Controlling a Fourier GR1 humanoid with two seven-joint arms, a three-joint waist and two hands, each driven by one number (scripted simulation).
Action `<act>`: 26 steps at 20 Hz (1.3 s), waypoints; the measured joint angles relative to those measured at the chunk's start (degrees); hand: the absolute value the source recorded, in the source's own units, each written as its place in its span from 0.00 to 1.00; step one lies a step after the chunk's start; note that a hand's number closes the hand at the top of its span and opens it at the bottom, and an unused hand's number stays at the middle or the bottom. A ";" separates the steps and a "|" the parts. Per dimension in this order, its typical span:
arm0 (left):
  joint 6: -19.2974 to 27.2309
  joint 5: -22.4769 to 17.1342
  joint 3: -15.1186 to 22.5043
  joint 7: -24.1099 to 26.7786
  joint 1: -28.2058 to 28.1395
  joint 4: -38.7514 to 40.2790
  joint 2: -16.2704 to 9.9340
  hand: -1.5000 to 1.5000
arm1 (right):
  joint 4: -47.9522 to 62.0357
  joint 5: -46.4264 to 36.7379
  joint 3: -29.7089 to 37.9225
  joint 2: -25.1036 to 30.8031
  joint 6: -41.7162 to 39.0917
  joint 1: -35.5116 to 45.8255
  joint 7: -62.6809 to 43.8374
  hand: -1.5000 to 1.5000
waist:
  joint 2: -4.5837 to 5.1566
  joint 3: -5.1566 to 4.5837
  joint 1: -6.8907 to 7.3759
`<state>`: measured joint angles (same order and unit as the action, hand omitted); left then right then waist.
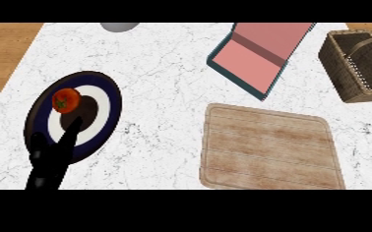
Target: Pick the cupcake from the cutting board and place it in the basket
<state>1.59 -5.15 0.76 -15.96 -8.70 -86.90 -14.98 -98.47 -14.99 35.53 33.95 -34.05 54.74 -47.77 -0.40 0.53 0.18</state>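
Marble counter [167,103]: bare cutting board [270,149] well right of left hand [51,159].

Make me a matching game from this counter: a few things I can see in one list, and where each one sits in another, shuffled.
Things:
1. tomato
2. basket
3. cutting board
4. left hand

Places:
A. far right edge
B. lower right, lying flat
C. on the dark plate
D. lower left, fingers over the plate

Pairs: 1-C, 2-A, 3-B, 4-D
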 measured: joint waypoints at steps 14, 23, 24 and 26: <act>-0.48 1.35 -0.21 0.88 1.31 1.13 1.33 0.50 | 29.01 -6.62 -3.16 7.44 8.52 2.20 18.65 1.00 | 0.28 0.18 1.16; -0.75 2.08 -0.61 1.79 0.97 1.22 1.90 0.50 | 42.72 -4.99 -0.38 7.40 14.03 0.95 28.10 1.00 | 0.22 0.23 1.02; -0.52 2.34 -0.60 1.52 0.95 1.01 2.00 0.50 | 44.08 -4.92 -0.21 7.75 14.37 0.60 29.47 1.00 | 0.22 0.21 1.01; -0.29 2.74 -0.61 1.41 1.01 1.00 2.24 0.50 | 47.01 -4.76 -0.06 8.52 14.77 0.38 31.96 1.00 | 0.24 0.20 1.03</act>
<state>1.31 -2.41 0.15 -14.55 -7.69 -85.90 -12.74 -51.46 -19.76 35.47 42.48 -19.28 55.13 -15.81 -0.16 0.73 1.22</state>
